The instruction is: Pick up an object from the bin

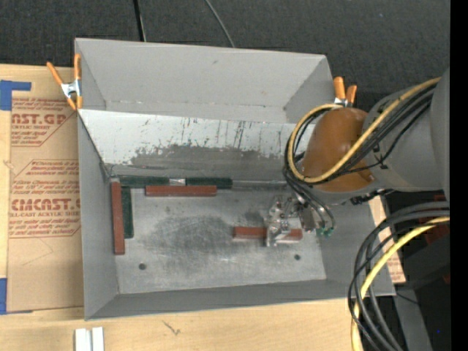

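The end effector (280, 229) sits low over the right half of a short red-brown bar (248, 233) lying flat at the right of the bin (197, 79) floor; its opening cannot be told.

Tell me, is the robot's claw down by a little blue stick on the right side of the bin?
Not blue. The camera view shows the gripper down by a little red-brown stick, lying flat on the right side of the bin floor. The rest of what you said is right.
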### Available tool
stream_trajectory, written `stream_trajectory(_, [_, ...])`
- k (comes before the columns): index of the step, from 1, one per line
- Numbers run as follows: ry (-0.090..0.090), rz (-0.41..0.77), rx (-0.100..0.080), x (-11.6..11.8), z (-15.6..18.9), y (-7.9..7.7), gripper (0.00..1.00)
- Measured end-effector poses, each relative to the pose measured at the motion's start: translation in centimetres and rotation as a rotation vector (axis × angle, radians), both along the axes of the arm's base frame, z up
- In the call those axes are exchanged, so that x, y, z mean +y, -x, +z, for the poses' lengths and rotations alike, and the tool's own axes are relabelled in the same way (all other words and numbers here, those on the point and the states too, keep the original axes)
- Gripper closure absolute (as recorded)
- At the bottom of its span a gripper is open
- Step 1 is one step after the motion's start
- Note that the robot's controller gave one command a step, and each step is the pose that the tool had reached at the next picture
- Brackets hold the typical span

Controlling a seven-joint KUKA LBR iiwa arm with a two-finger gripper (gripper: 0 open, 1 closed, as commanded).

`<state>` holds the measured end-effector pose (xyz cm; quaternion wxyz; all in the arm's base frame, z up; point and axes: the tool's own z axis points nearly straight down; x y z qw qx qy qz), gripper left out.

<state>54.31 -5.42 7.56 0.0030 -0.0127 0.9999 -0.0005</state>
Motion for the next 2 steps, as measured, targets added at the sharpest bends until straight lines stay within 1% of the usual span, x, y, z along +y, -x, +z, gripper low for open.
stream_trajectory(1, [0.0,0.0,0.0,0.0,0.0,0.0,1.0])
stream_trajectory(2, [-0.001,-0.049,0.002,-0.9,15.1,0.3,1.0])
